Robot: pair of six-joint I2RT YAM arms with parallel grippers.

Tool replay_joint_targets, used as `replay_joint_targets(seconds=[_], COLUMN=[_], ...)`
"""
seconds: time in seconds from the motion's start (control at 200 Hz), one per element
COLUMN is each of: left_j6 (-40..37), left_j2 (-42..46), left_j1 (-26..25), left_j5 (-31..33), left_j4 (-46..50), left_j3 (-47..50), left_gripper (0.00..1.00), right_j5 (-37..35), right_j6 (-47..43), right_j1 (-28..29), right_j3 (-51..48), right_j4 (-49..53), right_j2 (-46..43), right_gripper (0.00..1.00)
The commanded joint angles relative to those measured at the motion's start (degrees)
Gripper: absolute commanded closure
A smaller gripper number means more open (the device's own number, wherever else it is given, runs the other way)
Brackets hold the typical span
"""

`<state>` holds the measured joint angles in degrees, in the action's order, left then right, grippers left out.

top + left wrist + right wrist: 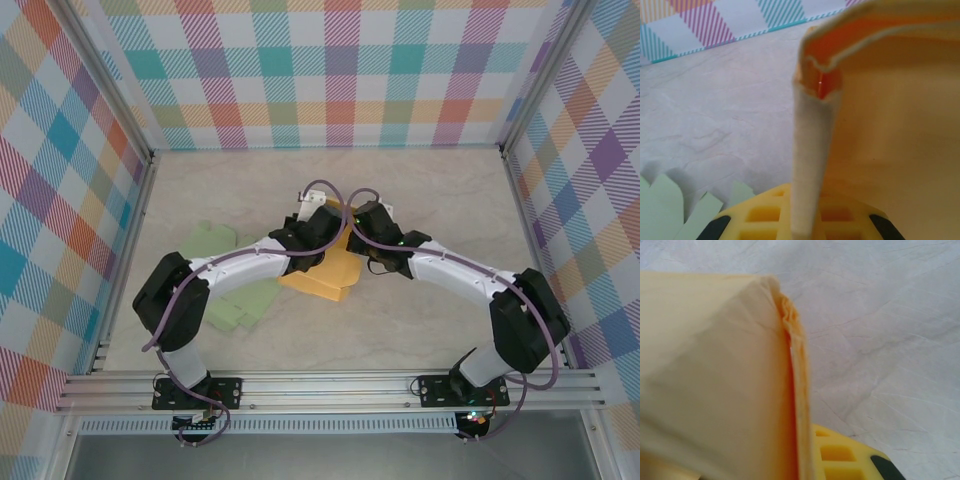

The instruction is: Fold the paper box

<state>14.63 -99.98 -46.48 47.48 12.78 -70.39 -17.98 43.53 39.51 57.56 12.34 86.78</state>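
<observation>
Surface: beige, marble-look tabletop point(440, 200), matte, with faint veining that shows up close in both wrist views.
Room: plaid walls point(340, 80) in pastel checks on three sides. An aluminium frame rail point(330, 385) runs along the near edge, where both arm bases are bolted.
Clutter: pale green paper sheets point(212, 240) lie flat to the left of the box, partly under the left arm. Their jagged cut edges show in the left wrist view.
Box location: the paper box point(322, 278) is mid-table, directly under the two wrists where they meet, with its near corner just beside the green sheets.
Box look: yellow-orange outside, deeper orange inside the fold. It is partly raised rather than flat. A wall stands up with a creased, slightly crumpled edge, and the panels are soft and bowed.
Left gripper point(805, 222): closed tight, with a narrow upright flap of the box pinched between its yellow fingers.
Right gripper point(807, 460): closed tight, clamped on a doubled-over wall edge of the box. One yellow finger is visible beside the paper.
</observation>
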Motion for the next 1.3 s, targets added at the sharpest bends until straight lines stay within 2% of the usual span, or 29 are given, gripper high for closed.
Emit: replay_joint_targets(seconds=[0.0,0.035,0.085,0.265,0.545,0.615,0.675,0.79,0.89,1.17,1.3], left_j6=[7.6,7.1,5.9,5.4,10.0,11.2,12.2,13.5,13.9,14.2,14.2], left_j2=[-0.1,0.2,0.9,3.9,12.2,14.7,16.9,20.5,22.9,25.1,25.6], left_j1=[2.0,2.1,2.0,2.0,1.4,1.4,1.3,1.4,1.5,3.9,4.9], left_j5=[7.4,5.9,2.7,-10.5,-27.6,-30.6,-30.6,-28.3,-27.1,-27.2,-28.2], left_j4=[1.5,0.7,-1.4,-4.0,-2.4,-1.5,-0.1,2.7,5.9,6.7,5.6], left_j3=[-1.4,-1.2,-0.4,1.4,5.1,6.0,6.7,8.0,8.9,10.7,12.2], left_gripper=[0.92,0.92,0.86,0.55,0.21,0.14,0.08,0.00,0.00,0.00,0.00], right_j5=[0.2,0.2,-0.1,-1.6,0.1,1.5,3.0,8.4,11.1,13.8,10.8], right_j6=[2.2,2.1,2.0,1.2,-2.9,-5.4,-7.6,-12.4,-16.1,-22.4,-24.3], right_j1=[0.0,0.0,0.1,-0.1,-2.8,-3.3,-3.7,-5.0,-5.5,-6.3,-6.4], right_j3=[1.0,1.3,1.6,3.7,6.3,7.3,7.9,8.8,8.9,11.6,15.4], right_j4=[2.8,3.0,3.4,7.0,16.4,20.0,22.7,28.8,34.1,41.3,43.8], right_j2=[0.6,1.0,1.3,3.4,4.4,4.4,4.4,5.1,6.5,14.1,20.2], right_gripper=[1.00,1.00,1.00,1.00,1.00,1.00,1.00,1.00,1.00,1.00,1.00])
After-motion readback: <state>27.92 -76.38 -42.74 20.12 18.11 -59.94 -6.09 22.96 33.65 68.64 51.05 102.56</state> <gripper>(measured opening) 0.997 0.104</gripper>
